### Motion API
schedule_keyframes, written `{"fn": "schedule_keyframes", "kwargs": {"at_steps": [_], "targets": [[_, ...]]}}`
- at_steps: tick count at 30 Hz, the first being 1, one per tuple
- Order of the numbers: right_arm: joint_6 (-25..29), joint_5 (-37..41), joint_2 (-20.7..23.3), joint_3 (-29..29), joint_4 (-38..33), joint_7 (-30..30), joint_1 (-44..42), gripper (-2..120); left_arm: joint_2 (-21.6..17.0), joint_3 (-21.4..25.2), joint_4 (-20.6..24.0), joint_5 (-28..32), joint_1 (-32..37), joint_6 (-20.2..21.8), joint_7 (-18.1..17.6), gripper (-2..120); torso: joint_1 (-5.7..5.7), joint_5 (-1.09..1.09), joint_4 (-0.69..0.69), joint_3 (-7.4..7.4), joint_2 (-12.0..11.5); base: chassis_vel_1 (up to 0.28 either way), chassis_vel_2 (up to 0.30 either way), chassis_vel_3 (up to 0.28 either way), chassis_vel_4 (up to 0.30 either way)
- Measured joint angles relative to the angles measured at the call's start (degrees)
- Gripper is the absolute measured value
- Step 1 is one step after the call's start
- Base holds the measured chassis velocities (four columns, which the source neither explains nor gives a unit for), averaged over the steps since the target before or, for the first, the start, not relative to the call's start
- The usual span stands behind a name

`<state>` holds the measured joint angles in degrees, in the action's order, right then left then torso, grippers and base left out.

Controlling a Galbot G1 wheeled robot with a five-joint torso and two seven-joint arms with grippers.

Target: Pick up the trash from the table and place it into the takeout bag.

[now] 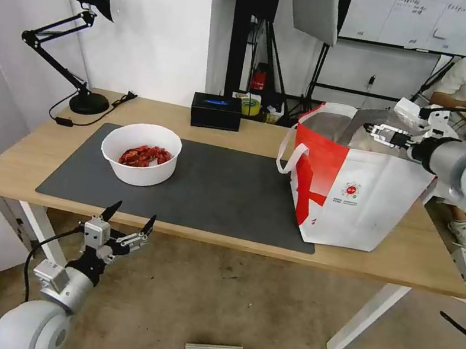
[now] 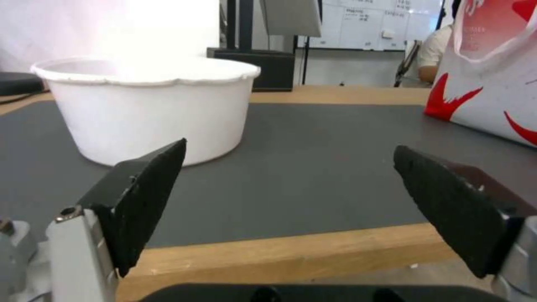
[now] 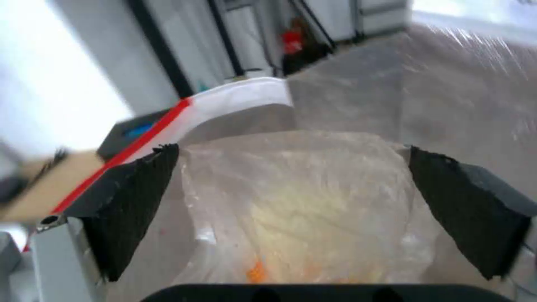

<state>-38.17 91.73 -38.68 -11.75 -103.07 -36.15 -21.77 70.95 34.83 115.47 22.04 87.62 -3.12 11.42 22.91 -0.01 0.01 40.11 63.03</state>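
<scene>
Office or lab room, whiteboard (image 1: 405, 15), light-stand tripods, wooden table (image 1: 429, 257), desk lamp (image 1: 82, 39)

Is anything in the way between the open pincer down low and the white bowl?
Nothing visible. The left pincer is open off the table's front edge, and just bare dark mat lies between it and the white bowl.

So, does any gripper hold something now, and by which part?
No. The left gripper is open below the table edge; the right gripper is open above the clear bag inside the takeout bag.
</scene>
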Motion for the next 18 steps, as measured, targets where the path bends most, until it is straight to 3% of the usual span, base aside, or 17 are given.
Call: {"fn": "schedule_keyframes", "kwargs": {"at_steps": [2, 4, 6, 7, 13, 18], "targets": [[0.3, 6.4, -1.7, 0.0, 0.7, -7.8, 0.8, 100, 0.1, -0.2, -0.1, 0.0, -0.1, 0.0, 0.0, 100, 0.01, 0.02, 0.02, 0.01, 0.0, 0.000, 0.000, 0.000, 0.000], [-0.4, 6.1, -1.7, 0.0, 0.3, -7.2, 0.6, 100, 0.2, -0.2, -0.2, 0.0, -0.1, 0.0, 0.0, 100, 0.01, 0.01, 0.01, 0.01, 0.0, 0.000, 0.000, 0.000, 0.000], [-1.7, -4.6, -0.3, 0.1, 0.1, 3.1, -0.8, 100, 0.1, -0.2, -0.5, 0.0, -0.2, 0.0, 0.0, 100, 0.00, 0.00, -0.01, 0.00, 0.0, 0.000, 0.000, 0.000, 0.000], [-1.7, -7.6, 0.0, 0.3, 0.2, 5.5, -1.1, 100, 0.1, -0.1, -0.6, 0.0, -0.2, 0.0, 0.0, 100, 0.00, 0.00, -0.03, 0.00, 0.0, 0.000, 0.000, 0.000, 0.000], [-0.3, -3.9, -1.3, -0.1, 0.2, 2.4, -0.8, 100, 0.0, 0.0, -0.9, 0.0, -0.3, 0.0, 0.0, 100, 0.01, 0.00, 0.01, 0.00, 0.0, 0.000, 0.000, 0.000, 0.000], [2.3, -7.0, -1.2, -0.2, -0.2, 4.9, -2.2, 100, 0.0, -0.3, -0.9, 0.0, -0.4, 0.0, 0.0, 100, 0.01, 0.01, -0.01, 0.00, 0.0, 0.000, 0.000, 0.000, 0.000]]}}
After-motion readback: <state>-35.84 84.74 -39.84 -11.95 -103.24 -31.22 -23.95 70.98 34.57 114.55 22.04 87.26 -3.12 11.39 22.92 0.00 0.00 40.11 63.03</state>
